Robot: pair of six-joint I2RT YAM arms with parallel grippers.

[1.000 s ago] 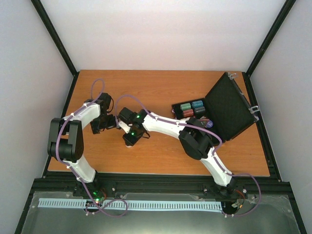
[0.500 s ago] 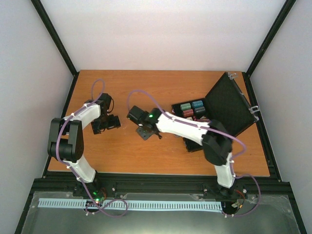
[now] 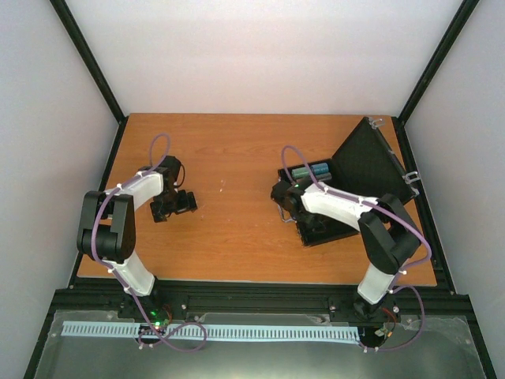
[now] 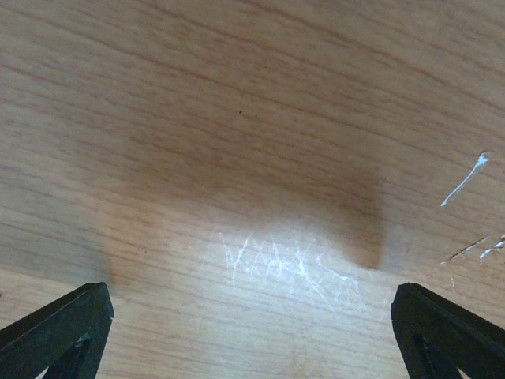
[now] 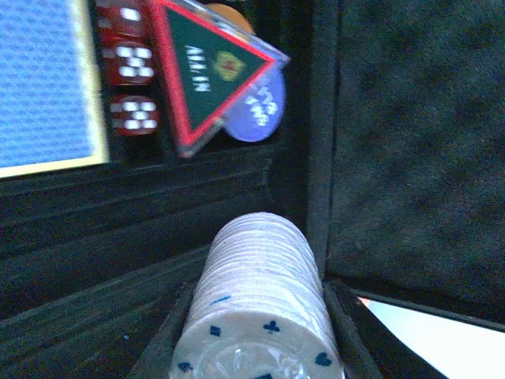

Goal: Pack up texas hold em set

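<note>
The right end effector [image 3: 282, 194], clamping a white chip stack [image 5: 260, 292], has swung over the briefcase [image 3: 369, 167] for stowing; the left end effector [image 3: 181, 203] gapes idle.

Top camera overlooks the table [image 3: 237, 150]; wrist cameras peer close: left at its wood, right into briefcase [image 5: 410, 142].

We take this for a robotics lab cell, wooden tabletop [image 3: 237, 150] boxed in by plain white panels [image 3: 268, 55] and black frame posts [image 3: 87, 59], left arm [image 3: 142, 185] and right arm [image 3: 335, 204] bolted along its near edge, slotted cable duct [image 3: 213, 332] beneath.
</note>
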